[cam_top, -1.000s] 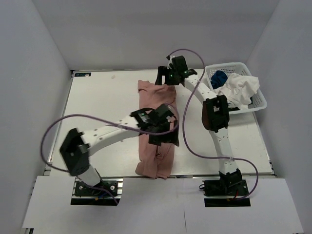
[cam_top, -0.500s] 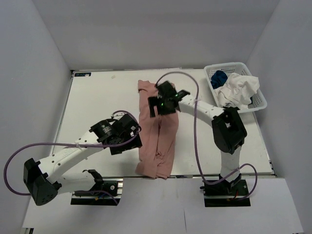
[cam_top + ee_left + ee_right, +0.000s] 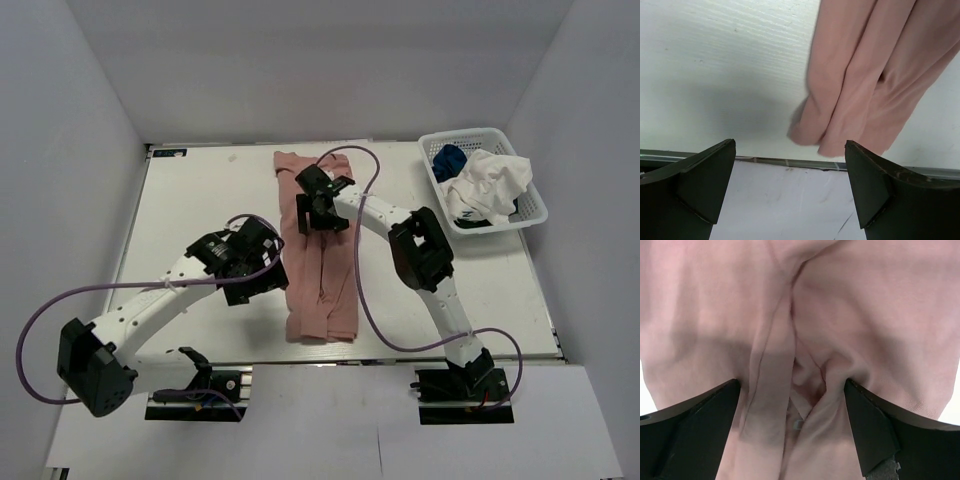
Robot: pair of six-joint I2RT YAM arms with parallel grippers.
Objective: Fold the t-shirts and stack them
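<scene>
Pink t-shirt [image 3: 318, 262] lies mid-counter as a long narrow strip, folded lengthwise. It runs from the far side to the near edge, and the near end is bunched into soft rolls.

Blue t-shirt [image 3: 450, 160] and white t-shirt [image 3: 492, 185] sit crumpled in the mesh basket [image 3: 536, 208] at the far right corner, the white one spilling over the rim.

My right gripper [image 3: 312, 208] is over the strip's far portion. Its wrist view is filled with creased pink cloth, and the jaws are spread wide with nothing clamped. I cannot tell whether the tips touch the fabric.

My left gripper [image 3: 262, 272] is just beside the strip's left edge, above the bare counter [image 3: 200, 200]. Its jaws are also spread wide and hold nothing.
</scene>
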